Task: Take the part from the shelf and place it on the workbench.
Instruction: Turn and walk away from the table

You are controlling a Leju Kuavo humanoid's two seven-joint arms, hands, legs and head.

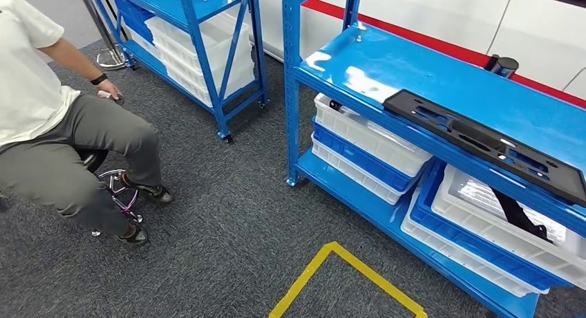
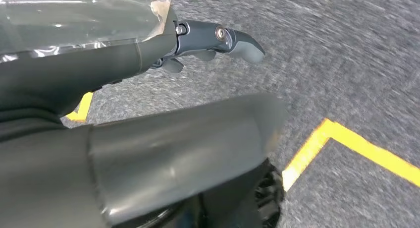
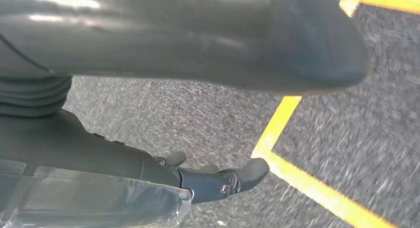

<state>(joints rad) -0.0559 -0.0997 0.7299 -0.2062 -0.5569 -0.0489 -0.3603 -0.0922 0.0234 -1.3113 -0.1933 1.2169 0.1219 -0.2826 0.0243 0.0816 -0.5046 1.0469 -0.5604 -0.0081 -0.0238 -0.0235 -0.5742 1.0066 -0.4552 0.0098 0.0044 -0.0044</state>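
One part point(image 1: 484, 139), a long flat black plate with cut-outs, is seen lying on the top board of the near shelf point(image 1: 387, 62) at about 3 o'clock in the head view, running along the board's front edge toward 4 o'clock. A small black cylinder point(image 1: 501, 65) is set upright behind it, well apart, near the board's back edge. Stacked white and blue bins point(image 1: 366, 148) are kept on the level below the part, and a dark bar lies in the clear bin point(image 1: 508, 218) under its far end. A second shelf point(image 1: 207, 41) with white bins is placed at 11 o'clock. Yellow tape point(image 1: 349, 269) is laid on the grey carpet point(image 1: 228, 228) at 6 o'clock. A seated person point(image 1: 62, 124) in a white shirt and grey trousers is found at 9 o'clock. The left hand point(image 2: 198, 44) is held over the carpet, fingers spread loosely and nothing gripped. The right hand point(image 3: 213, 176) is likewise held over the carpet beside the tape, fingers apart and nothing in them.
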